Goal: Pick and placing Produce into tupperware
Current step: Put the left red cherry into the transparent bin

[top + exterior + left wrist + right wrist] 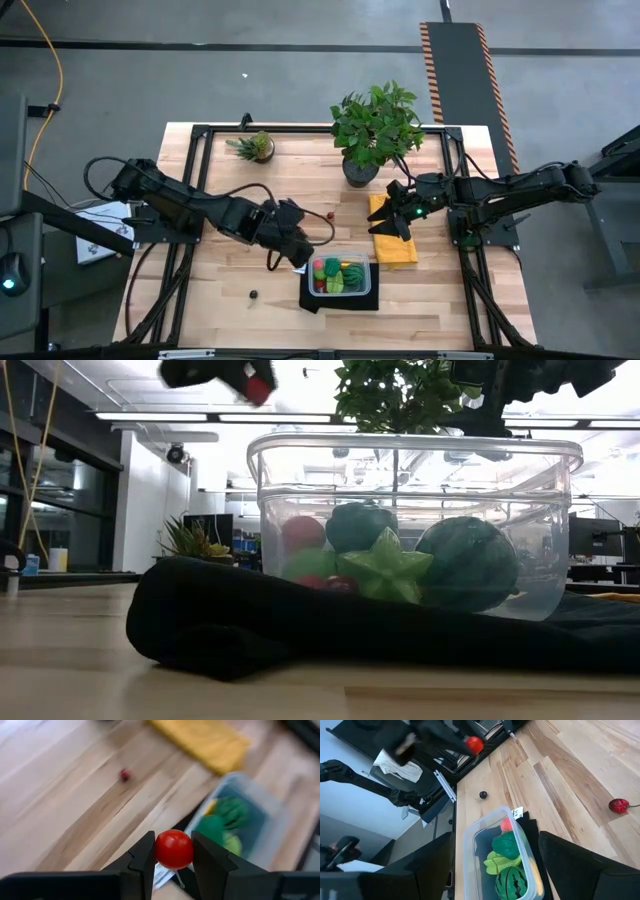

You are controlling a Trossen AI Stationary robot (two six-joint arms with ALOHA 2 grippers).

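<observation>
My left gripper (297,250) hangs above the table just left of the tupperware (338,275), shut on a round red produce piece (173,849). The clear tupperware rests on a black mat (210,625) and holds several produce pieces, among them a green star-shaped one (385,572) and a striped dark green ball (468,565). A small red piece (329,214) and a small dark berry (253,294) lie loose on the wood. My right gripper (402,210) waits open above the yellow cloth (392,240). My left gripper pinches the red ball between its two fingers, one on each opposite side (161,851), at their free ends. The fingers slant down from the table's left. The ball is lifted clear of the table (258,388), higher than the tupperware's rim.
A large leafy potted plant (375,125) stands at the far middle, and a small spiky one (255,147) at the far left. A black frame runs along the table's edges (200,135). Bare wood lies left and near of the mat.
</observation>
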